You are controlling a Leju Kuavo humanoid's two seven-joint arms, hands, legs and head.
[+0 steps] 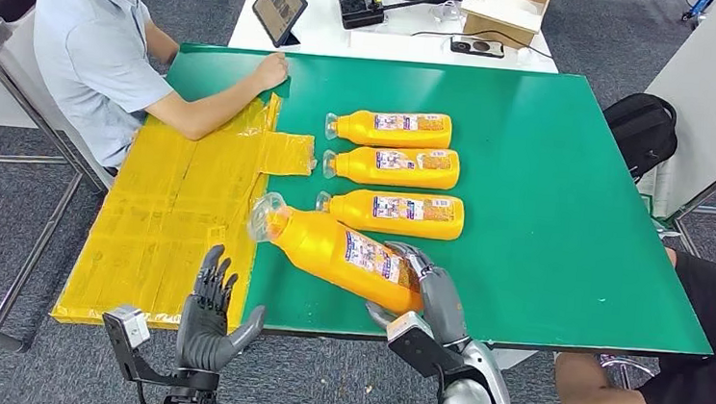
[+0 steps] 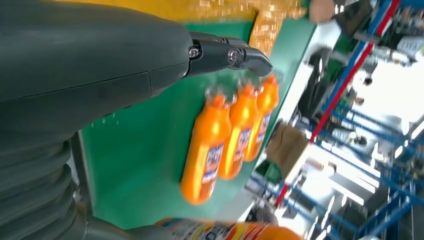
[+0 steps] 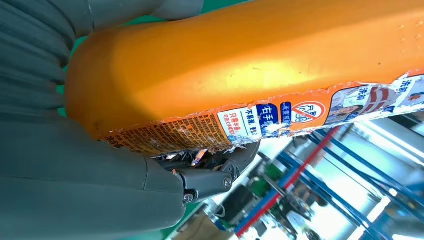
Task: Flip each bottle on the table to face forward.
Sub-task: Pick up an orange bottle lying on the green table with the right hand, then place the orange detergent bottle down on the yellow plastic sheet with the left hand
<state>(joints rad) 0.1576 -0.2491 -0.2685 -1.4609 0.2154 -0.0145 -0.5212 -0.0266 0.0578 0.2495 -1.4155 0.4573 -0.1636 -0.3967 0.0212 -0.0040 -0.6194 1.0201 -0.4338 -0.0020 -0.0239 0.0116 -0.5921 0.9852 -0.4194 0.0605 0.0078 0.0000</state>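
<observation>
Green table (image 1: 545,226) is carrying a yellow mat (image 1: 169,226) along its left edge, where a seated person (image 1: 96,46) is resting a hand. Left hand (image 1: 213,316) is hovering released, fingers apart, off the front edge. Three bottles (image 1: 394,166) are lying mid-table, labels showing. Right hand (image 1: 424,294) is grasping the fourth bottle (image 1: 341,249) by its base near the front edge, long axis running diagonally, cap toward the mat.

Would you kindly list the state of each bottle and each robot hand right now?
Held bottle: gripped at its base, tilted, neck pointing left.
Three bottles in a row: lying flat, labels showing.
Right hand: grips the held bottle.
Left hand: holds nothing, fingers spread.
</observation>
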